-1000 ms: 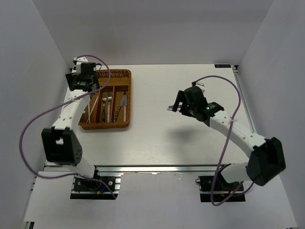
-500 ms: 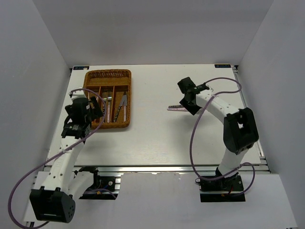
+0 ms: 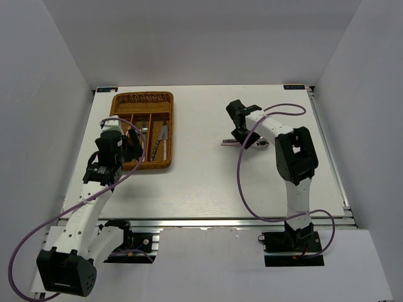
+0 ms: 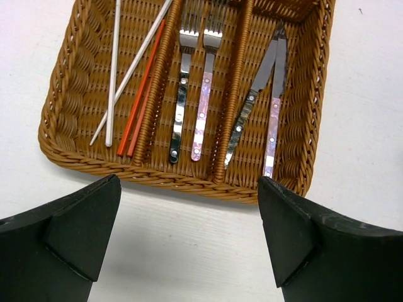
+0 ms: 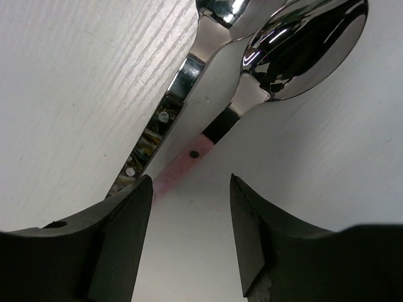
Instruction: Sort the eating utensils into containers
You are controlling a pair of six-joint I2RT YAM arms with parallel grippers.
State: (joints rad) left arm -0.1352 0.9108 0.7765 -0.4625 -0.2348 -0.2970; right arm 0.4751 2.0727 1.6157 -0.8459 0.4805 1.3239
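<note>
Right hand [image 5: 190,189] hovers open over two spoons [image 5: 296,56] at upper frame; my left hand [image 4: 187,189], open, faces the tray [image 4: 63,126].

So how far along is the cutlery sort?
Done: chopsticks, two forks and two knives lie in three long slots of the wicker tray. In hand: nothing gripped; the right claw is open over the handle ends of the two spoons on the table. The left claw hangs open by the tray's near end. Left: both spoons go in the tray.
</note>
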